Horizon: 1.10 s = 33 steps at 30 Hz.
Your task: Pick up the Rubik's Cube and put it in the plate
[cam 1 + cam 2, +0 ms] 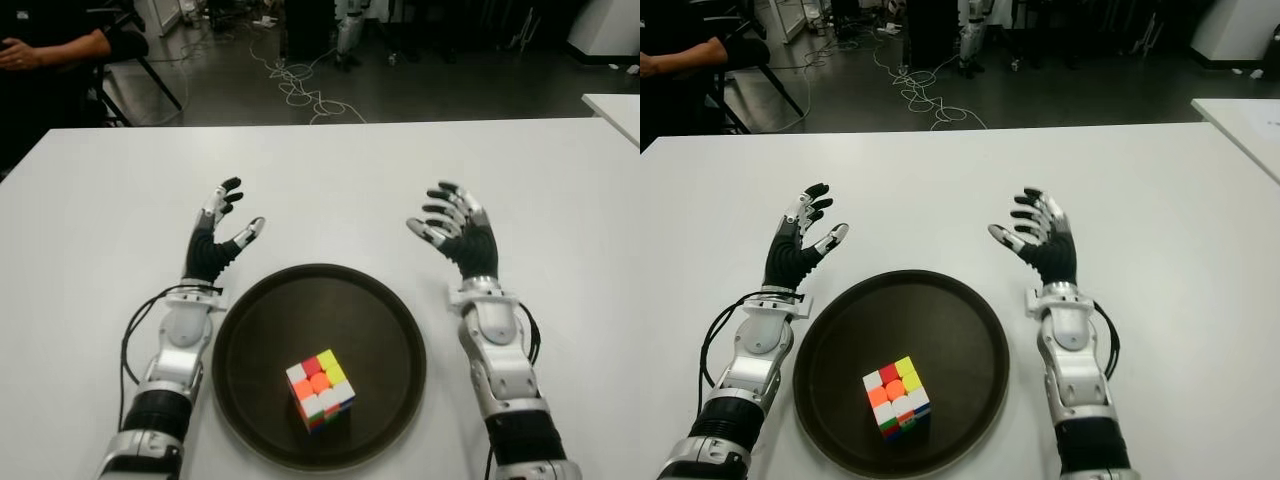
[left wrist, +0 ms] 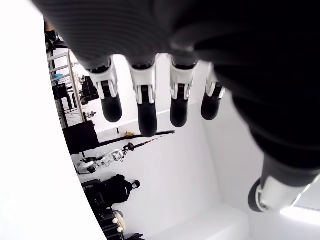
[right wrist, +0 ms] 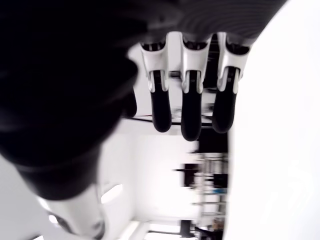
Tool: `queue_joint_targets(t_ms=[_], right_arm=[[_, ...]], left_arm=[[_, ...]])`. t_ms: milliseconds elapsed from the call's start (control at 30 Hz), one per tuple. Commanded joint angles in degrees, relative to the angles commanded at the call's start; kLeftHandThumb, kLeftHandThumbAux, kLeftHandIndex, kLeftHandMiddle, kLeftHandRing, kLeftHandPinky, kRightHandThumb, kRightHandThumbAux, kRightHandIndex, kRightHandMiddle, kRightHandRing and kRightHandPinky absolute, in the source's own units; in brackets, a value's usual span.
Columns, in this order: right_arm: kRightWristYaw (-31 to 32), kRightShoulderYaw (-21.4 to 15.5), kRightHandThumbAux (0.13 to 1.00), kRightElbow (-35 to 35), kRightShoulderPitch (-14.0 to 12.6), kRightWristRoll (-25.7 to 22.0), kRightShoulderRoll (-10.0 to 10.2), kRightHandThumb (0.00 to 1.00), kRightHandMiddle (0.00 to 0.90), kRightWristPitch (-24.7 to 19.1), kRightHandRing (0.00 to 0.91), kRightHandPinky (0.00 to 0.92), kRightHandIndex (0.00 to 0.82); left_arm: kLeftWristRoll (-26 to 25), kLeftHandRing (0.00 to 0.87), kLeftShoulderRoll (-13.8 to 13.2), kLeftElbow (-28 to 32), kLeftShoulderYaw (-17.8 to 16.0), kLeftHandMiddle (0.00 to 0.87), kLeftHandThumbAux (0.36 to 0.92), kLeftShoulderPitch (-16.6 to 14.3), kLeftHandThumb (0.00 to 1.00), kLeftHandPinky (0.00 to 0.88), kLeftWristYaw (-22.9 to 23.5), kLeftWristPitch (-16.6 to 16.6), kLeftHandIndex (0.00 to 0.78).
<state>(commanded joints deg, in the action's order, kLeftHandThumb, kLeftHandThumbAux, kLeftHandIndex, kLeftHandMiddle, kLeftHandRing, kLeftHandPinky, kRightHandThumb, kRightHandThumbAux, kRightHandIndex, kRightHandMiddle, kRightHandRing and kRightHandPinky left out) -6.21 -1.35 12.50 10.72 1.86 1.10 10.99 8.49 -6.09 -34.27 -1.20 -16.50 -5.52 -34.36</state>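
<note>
Rubik's Cube [image 1: 320, 389] sits inside the dark round plate [image 1: 262, 330], lower centre of the eye views, toward the plate's near rim. By the look of it your task is done.

Left hand [image 1: 213, 243] left of the plate, right hand [image 1: 457, 231] upper right of it. Both have fingers spread and hold nothing; the wrist views confirm it.

Risks: if you bring either forearm inward, it could clip the plate rim and shift plate and cube together. The cube lies off-centre, so a hard knock might tip it out.

Hard to read: whether the hands touch the white table [image 1: 110, 200]. Wrist views show neither cube nor plate. A person's arm [image 1: 50, 48] is cut off at upper left.
</note>
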Motion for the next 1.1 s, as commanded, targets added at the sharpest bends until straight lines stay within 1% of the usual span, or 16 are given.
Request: queue_joint_targets(t_ms=[167,433,567,700,833,1100], right_arm=[[0.13,0.01,0.781,1.94,0.28,0.93,-0.28,0.077,0.305,2.39,0.336,0.354,0.215],[-0.15,0.02,0.77,3.77,0.7,2.04,-0.36,0.072,0.289,4.72,0.324,0.333,0.201],[-0.47,-0.12,0.775,4.42,1.0,2.35,-0.31,0.077,0.288,5.31,0.323,0.336,0.201],[-1.08,-0.14,0.784,4.42,1.15,2.87,-0.28,0.072,0.293,5.51,0.327,0.341,0.212],[-1.69,-0.14,0.787,4.59,1.25,3.44,-0.48,0.045,0.299,5.79,0.334,0.343,0.213],[-2.51,-0.11,0.78,5.12,1.63,4.51,-0.97,0.029,0.294,6.63,0.332,0.341,0.203]], left_arm=[[-0.29,0.12,-0.06,0.42,-0.05,0.138,0.586,0.29,0.064,0.095,0.32,0.11,0.107],[-0.37,0.123,-0.29,0.41,-0.05,0.142,0.587,0.29,0.06,0.099,0.48,0.27,0.107],[-0.37,0.126,-0.4,0.27,-0.05,0.142,0.592,0.24,0.062,0.11,0.59,0.32,0.109],[-0.17,0.135,-0.58,0.24,0.07,0.141,0.582,0.22,0.056,0.117,0.58,0.48,0.108],[-0.03,0.129,-0.59,0.21,0.22,0.138,0.582,0.21,0.046,0.108,0.36,0.43,0.106],[-0.12,0.115,-0.64,0.45,0.3,0.129,0.579,0.09,0.047,0.091,0.34,1.02,0.107]])
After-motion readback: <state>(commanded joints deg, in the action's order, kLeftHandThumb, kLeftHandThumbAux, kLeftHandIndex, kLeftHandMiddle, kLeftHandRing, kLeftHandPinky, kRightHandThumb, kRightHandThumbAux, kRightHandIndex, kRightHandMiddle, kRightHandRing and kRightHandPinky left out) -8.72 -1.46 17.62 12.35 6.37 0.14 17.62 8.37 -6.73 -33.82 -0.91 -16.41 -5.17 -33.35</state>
